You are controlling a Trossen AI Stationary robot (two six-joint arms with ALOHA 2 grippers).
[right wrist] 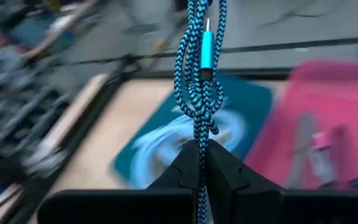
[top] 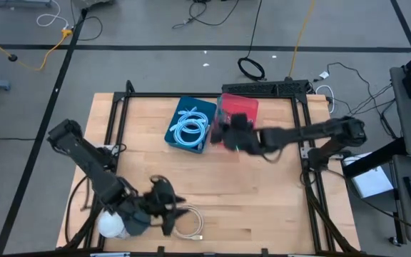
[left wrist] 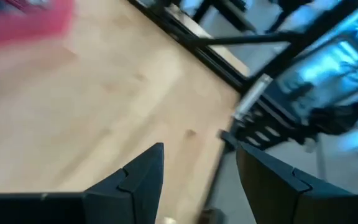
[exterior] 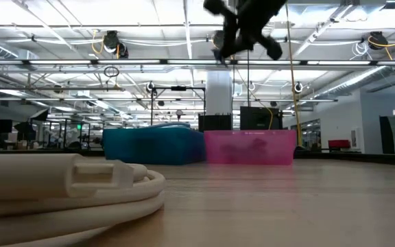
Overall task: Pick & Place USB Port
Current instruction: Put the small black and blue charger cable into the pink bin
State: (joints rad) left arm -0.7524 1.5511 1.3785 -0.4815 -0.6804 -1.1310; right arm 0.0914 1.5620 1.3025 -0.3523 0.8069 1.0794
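Blue-and-black braided cable (right wrist: 199,93) hangs bunched from the right gripper (right wrist: 202,163), whose fingers are pressed together on it, its turquoise plug (right wrist: 207,50) pointing away; no lettering is readable on it. In the high view this gripper (top: 223,133) hovers between the blue bin (top: 190,124) and the pink bin (top: 238,108). The left gripper (top: 164,205), jaws apart, sits by a white cable coil (top: 186,222) near the table's (top: 262,200) front edge.

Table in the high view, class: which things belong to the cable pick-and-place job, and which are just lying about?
In the job:
- braided blue cable, pinched in the shut right gripper
- blue bin of coiled cables
- pink bin
- white cable near the open left gripper

Lying about:
- floor cables beyond the table
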